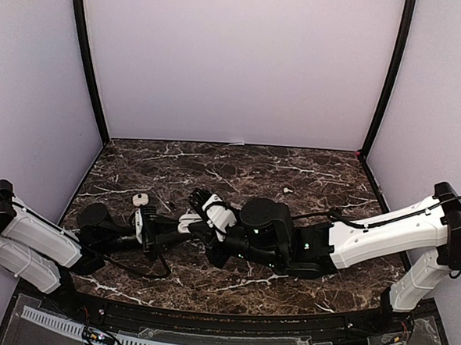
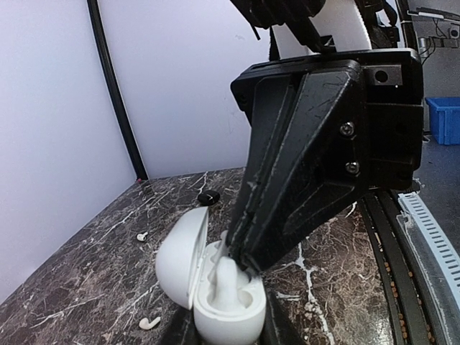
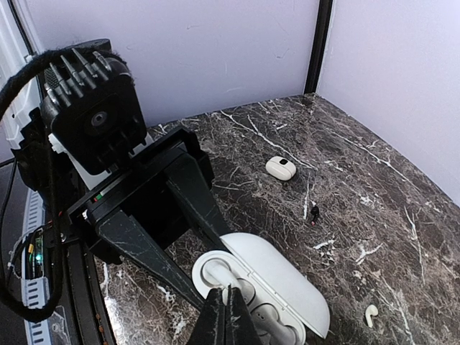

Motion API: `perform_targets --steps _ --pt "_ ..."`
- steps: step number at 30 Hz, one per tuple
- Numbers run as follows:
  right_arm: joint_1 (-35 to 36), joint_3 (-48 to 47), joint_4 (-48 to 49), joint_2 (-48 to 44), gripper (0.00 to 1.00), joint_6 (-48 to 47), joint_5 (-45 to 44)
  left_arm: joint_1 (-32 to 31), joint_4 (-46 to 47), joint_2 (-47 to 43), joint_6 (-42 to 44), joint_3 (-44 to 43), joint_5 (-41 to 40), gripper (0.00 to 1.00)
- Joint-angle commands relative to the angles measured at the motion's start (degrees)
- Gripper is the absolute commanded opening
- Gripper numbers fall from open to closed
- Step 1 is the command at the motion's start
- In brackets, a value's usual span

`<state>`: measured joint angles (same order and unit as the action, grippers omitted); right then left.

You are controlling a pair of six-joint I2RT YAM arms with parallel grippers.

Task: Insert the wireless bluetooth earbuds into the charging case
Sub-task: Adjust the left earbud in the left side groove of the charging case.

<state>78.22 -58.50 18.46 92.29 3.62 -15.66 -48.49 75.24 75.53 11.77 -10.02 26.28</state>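
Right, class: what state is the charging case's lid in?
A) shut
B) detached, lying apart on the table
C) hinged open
C: both wrist views show the charging case with its lid swung up on the hinge, leaving the wells exposed.

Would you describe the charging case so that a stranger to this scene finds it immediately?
On the dark marble table, find the left pincer reaching toward the middle. Gripped in it is the charging case: a white oval shell with its lid open, unlike the smaller, dark-spotted white pod lying alone nearby.
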Motion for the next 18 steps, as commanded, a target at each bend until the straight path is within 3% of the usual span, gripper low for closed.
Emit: perform_targets --steps 1,18 --pt "-0.3 0.3 2.2 -2.4 0.0 0.0 0.5 -0.1 2.6 -0.1 -0.3 0.2 0.0 0.0" --pt "-0.5 -1.4 2.1 -1.1 0.0 -0.4 0.8 -0.1 3.0 0.7 -0.7 -0.1 0.6 0.0"
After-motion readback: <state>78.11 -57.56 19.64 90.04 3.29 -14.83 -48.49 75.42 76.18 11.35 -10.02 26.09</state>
